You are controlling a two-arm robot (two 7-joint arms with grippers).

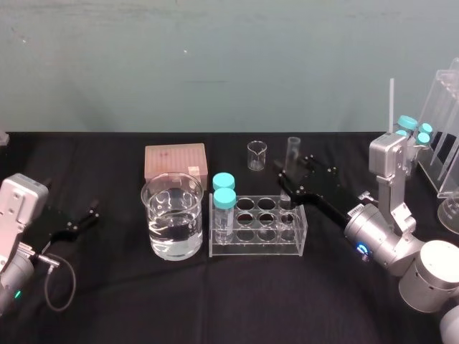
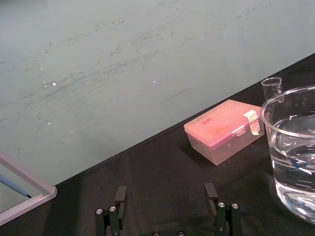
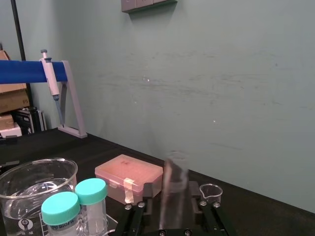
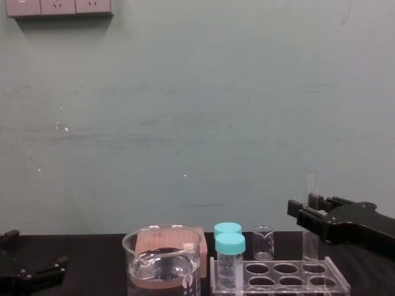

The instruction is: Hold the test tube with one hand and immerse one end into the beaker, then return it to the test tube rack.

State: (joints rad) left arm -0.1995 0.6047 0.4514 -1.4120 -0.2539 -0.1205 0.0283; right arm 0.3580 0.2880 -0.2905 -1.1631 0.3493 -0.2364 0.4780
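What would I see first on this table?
The big beaker of water, front and centre-left, beside two teal-capped vials standing in the clear rack. At the rack's right end, the right tool reaches around a tall test tube; the left tool rests open at the table's left.

Even, dimmish light, faint shadows; test tube (image 3: 174, 189) looks out of focus in rt wrist view.
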